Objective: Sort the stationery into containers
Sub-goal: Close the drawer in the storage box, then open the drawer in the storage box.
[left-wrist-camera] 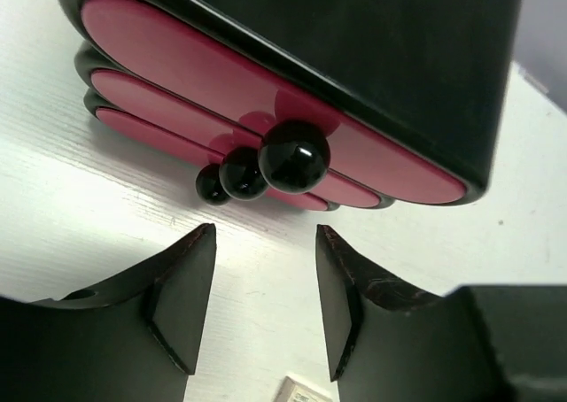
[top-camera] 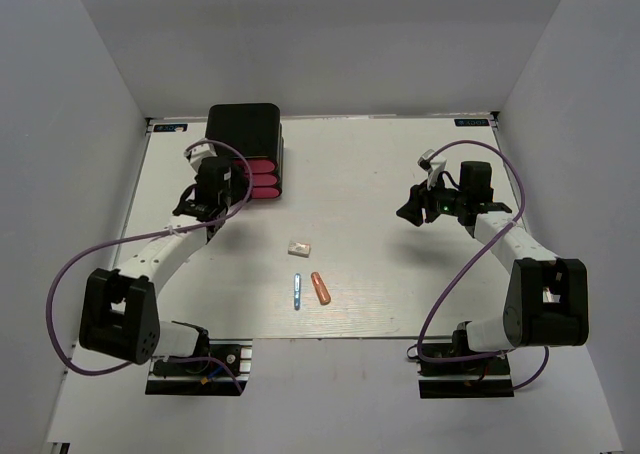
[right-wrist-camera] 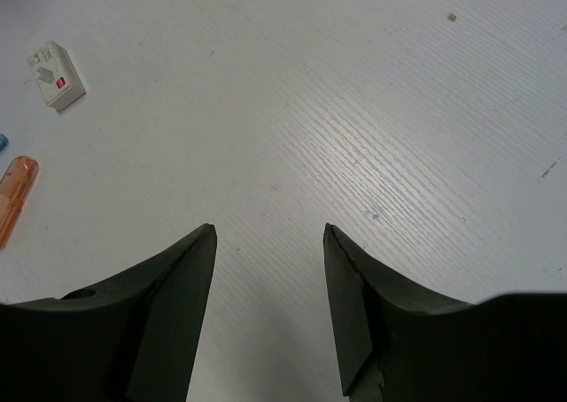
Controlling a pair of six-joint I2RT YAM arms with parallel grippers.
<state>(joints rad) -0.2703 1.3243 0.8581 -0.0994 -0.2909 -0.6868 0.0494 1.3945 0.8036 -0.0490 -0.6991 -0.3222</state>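
Left tool point(left-wrist-camera: 266, 243) half open, just short of the black knobs point(left-wrist-camera: 294, 156) on the pink drawers point(left-wrist-camera: 177, 48), far left of the desk point(top-camera: 380, 174); straddle one knob only, pull straight; right tool point(right-wrist-camera: 268, 234) half open, eraser point(top-camera: 298, 247), blue pen point(top-camera: 297, 291) and orange marker point(top-camera: 320, 287) mid-desk.

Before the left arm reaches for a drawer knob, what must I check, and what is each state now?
1. Left gripper open and empty: ok.
2. Nearest knob lined up with the gripper's gap: ok.
3. A pink drawer open to receive items: not ok, all three are shut.
4. Right gripper open, holding nothing: ok.
5. White eraser, blue pen and orange marker lying apart, uncovered: ok.
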